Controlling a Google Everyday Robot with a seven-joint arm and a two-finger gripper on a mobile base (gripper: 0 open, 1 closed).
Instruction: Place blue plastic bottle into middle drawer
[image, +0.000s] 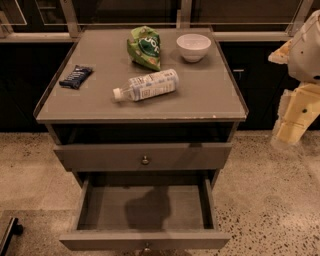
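Desk (210, 100): grey top, carries all items.
Middle drawer (145, 239): pulled out, only shadow seen inside; judged ready to receive.
Gripper (292, 122): right frame edge, beside desk, well apart from bottle; open.
Blue plastic bottle (146, 85): lying on side mid-desk, cap left, near snack bag (144, 47), ungrasped.
Left, by judgement: reach, grasp, carry, release.

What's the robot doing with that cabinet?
The robot is meant to put the blue plastic bottle into the middle drawer. The bottle lies on its side on the cabinet top. The drawer is pulled wide open and empty. The gripper hangs off to the right, apart from the bottle.
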